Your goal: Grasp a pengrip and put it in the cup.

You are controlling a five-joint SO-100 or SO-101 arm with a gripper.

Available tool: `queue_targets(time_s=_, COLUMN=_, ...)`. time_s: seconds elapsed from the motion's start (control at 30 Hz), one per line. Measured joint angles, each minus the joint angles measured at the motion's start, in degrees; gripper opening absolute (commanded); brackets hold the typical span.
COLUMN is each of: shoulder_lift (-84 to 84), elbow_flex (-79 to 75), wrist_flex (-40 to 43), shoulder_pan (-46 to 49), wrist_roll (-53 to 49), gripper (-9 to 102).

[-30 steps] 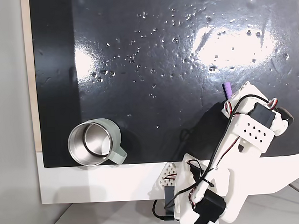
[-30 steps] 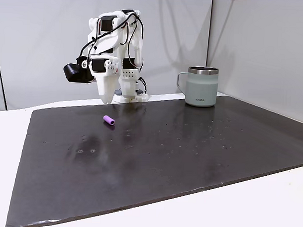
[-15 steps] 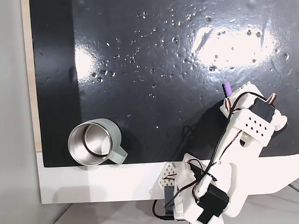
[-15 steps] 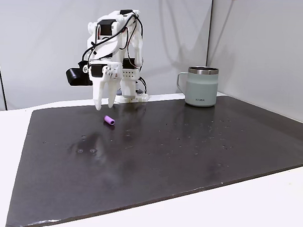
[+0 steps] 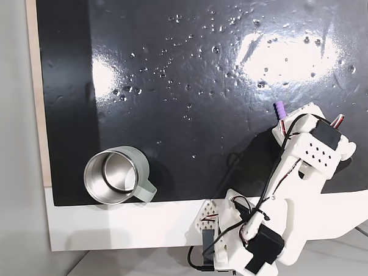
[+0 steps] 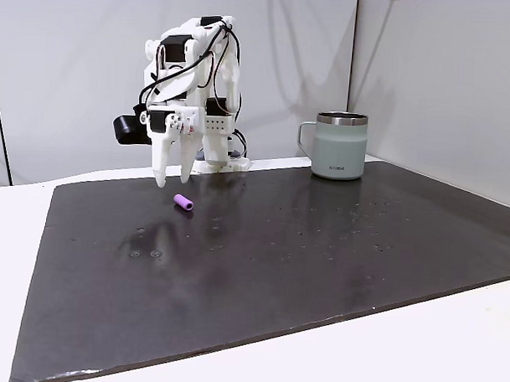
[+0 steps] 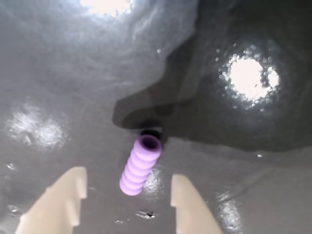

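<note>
Gripper (image 7: pixel 127 202): white two-finger, part open, empty | small ribbed lilac pengrip tube (image 7: pixel 140 165): lay on glossy black mat (image 6: pixel 320 260), between the fingertips, well apart from grey-green steel-lined cup (image 6: pixel 339 145) | risk: tilted tube might roll out on closing.

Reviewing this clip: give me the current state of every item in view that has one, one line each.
Small lilac ribbed pengrip tube: lying on its side on the mat, ungrasped, between the open fingertips in the wrist view.
Pale grey-green mug with steel inside: upright, empty, handle sideways.
White two-finger gripper: open, pointing down, above the mat, holding nothing.
Black glossy mat: flat, dotted with small bumps.
</note>
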Motion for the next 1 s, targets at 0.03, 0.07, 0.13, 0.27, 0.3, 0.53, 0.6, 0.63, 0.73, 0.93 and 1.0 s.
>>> queue_targets(time_s=0.03, shoulder_lift=-0.4, elbow_flex=-0.4, wrist_flex=0.0, shoulder_pan=-0.1, wrist_roll=0.3, gripper=23)
queue_targets(time_s=0.07, shoulder_lift=-0.8, elbow_flex=-0.7, wrist_flex=0.0, shoulder_pan=-0.2, wrist_roll=0.5, gripper=23)
queue_targets(time_s=0.13, shoulder_lift=-2.3, elbow_flex=-1.5, wrist_flex=0.0, shoulder_pan=-0.3, wrist_roll=0.9, gripper=23)
queue_targets(time_s=0.27, shoulder_lift=-6.4, elbow_flex=-4.6, wrist_flex=0.0, shoulder_pan=-1.1, wrist_roll=1.0, gripper=23)
queue_targets(time_s=0.3, shoulder_lift=-7.6, elbow_flex=-5.3, wrist_flex=0.0, shoulder_pan=-1.3, wrist_roll=1.0, gripper=23)
queue_targets(time_s=0.53, shoulder_lift=-11.4, elbow_flex=-9.1, wrist_flex=-0.1, shoulder_pan=-3.9, wrist_roll=1.0, gripper=24)
queue_targets(time_s=0.6, shoulder_lift=-11.5, elbow_flex=-9.2, wrist_flex=-0.2, shoulder_pan=-5.1, wrist_roll=1.0, gripper=24)
queue_targets(time_s=0.63, shoulder_lift=-11.9, elbow_flex=-9.2, wrist_flex=-0.4, shoulder_pan=-5.7, wrist_roll=1.0, gripper=24)
queue_targets(time_s=0.73, shoulder_lift=-13.4, elbow_flex=-9.2, wrist_flex=-0.7, shoulder_pan=-7.0, wrist_roll=1.0, gripper=24)
queue_targets(time_s=0.93, shoulder_lift=-18.7, elbow_flex=-12.0, wrist_flex=-1.4, shoulder_pan=-6.0, wrist_roll=1.0, gripper=24)
queue_targets(time_s=1.0, shoulder_lift=-19.1, elbow_flex=-12.8, wrist_flex=-1.4, shoulder_pan=-5.5, wrist_roll=0.6, gripper=23)
